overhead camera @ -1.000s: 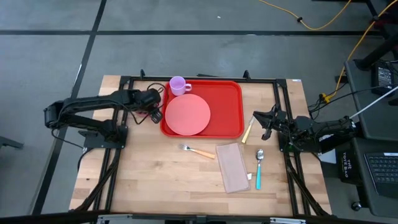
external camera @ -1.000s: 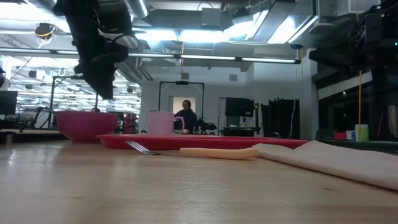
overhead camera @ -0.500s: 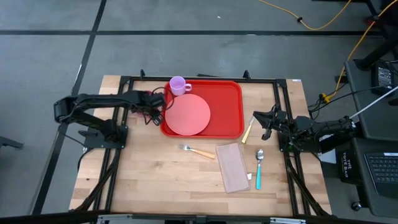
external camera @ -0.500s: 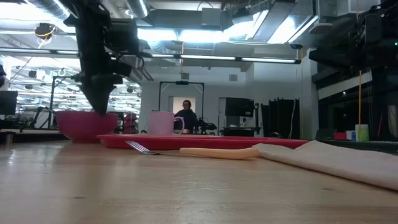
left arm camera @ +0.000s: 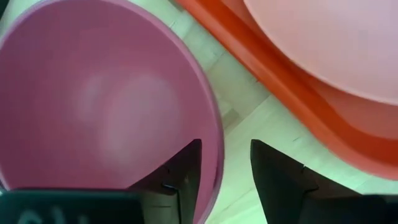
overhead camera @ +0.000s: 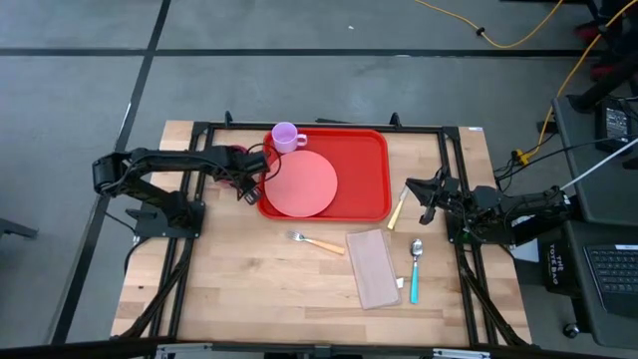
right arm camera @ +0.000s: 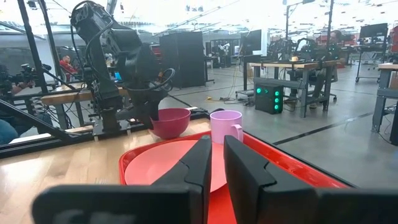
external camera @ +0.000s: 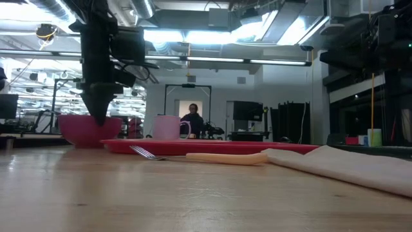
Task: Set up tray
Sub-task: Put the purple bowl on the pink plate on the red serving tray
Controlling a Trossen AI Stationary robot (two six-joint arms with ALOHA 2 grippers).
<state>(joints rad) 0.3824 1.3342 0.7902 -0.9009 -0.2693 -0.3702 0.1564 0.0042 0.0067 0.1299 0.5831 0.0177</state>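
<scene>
The bright red, round-cornered tray, carrying a pink plate and a lilac cup, is shown just beside the left gripper, whose slightly parted fingers straddle the rim of a magenta bowl, not yet clamped.

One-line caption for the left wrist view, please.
Left gripper straddles the rim of the magenta bowl, one finger inside and one outside, beside the red tray holding the pink plate.
</scene>
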